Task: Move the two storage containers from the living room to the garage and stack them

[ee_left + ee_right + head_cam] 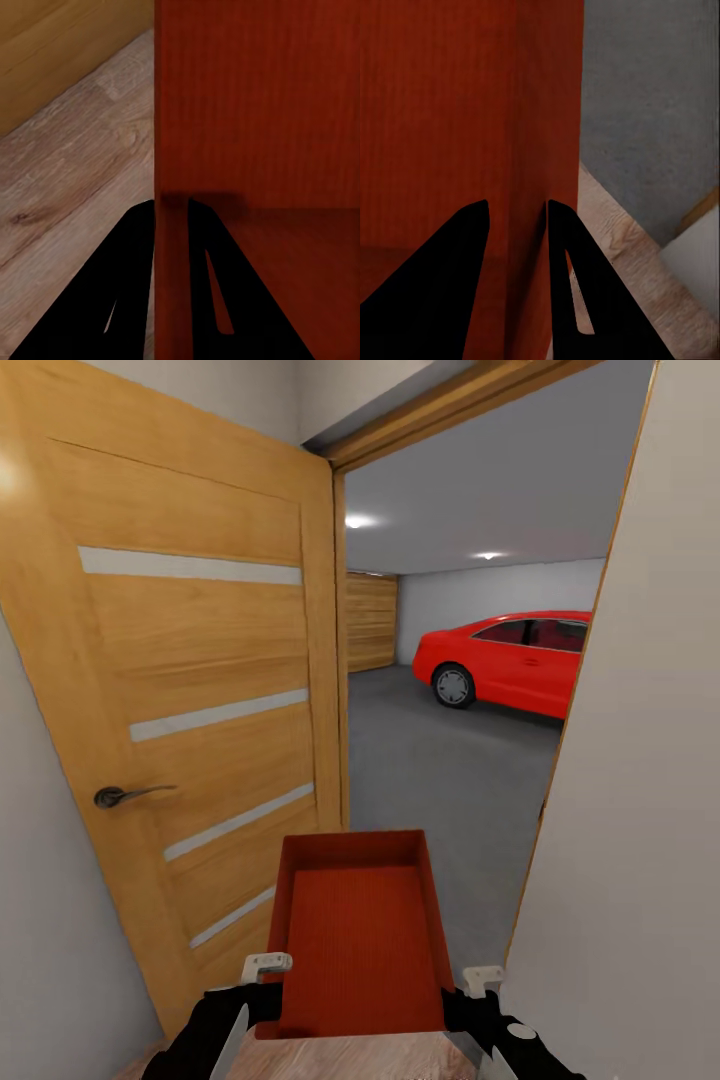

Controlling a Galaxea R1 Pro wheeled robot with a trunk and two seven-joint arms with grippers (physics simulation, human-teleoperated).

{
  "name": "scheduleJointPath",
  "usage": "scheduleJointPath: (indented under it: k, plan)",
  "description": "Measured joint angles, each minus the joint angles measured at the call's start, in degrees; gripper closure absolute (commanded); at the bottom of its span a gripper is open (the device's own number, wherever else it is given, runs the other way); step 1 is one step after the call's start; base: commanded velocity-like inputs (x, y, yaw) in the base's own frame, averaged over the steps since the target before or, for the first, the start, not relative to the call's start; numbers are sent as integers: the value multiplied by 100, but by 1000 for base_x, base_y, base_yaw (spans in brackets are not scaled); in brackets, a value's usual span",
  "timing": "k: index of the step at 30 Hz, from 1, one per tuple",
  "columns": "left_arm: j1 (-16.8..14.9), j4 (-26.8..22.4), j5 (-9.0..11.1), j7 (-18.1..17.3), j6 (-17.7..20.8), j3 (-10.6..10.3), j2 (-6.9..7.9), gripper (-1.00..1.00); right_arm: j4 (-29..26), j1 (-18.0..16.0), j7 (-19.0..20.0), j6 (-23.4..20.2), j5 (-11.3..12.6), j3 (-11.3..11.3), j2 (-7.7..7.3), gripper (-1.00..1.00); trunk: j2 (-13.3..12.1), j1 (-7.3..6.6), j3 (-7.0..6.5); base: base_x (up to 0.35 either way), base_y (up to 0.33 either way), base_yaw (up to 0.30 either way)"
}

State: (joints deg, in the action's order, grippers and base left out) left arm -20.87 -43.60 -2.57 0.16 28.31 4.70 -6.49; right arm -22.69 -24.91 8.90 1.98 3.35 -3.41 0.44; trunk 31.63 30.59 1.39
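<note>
Scene: A robot stood at an open wooden door (190, 690), facing through the doorway into the garage (450, 760), where a red car (515, 660) was parked.
Container: One rust-red container (355, 930), open side up and empty, was carried low in front of the robot, between its two arms and over the last strip of wood planking (67, 187).
Left gripper: The left gripper (171, 217) was clamped on the container's left wall, one finger outside and one inside.
Right gripper: The right gripper (516, 214) gripped the opposite wall the same way, its fingers astride the rim.
Floor: The grey concrete floor (652, 112) began just beyond the threshold.
Progress: The first container appeared to be nearly delivered, but it was not yet inside the garage and not yet set down.
Remaining: By this evidence, the container had still to be placed on the concrete, and a second one fetched and stacked on it.
</note>
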Motion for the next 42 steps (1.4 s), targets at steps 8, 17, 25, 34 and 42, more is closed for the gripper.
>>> scheduleJointPath:
  k: [8,17,25,34,42]
  plan:
    - [1,-4,-4,1,1,2,-3,100,-2,0,4,0,2,0,-3,100,0,0,0,16,36,-277]
    - [0,-2,-1,1,2,4,-3,100,1,0,0,0,0,-3,-1,100,0,0,0,66,244,-277]
    - [1,-2,-1,1,3,-3,0,100,0,0,-2,1,0,-4,0,100,0,-1,0,99,264,-277]
    - [0,-2,-5,2,3,0,-3,100,0,0,0,1,0,-3,-2,100,0,-1,0,91,262,-277]
    - [2,-4,-3,2,3,-2,-1,100,0,0,-1,1,0,-4,-1,100,0,-1,0,90,262,-275]
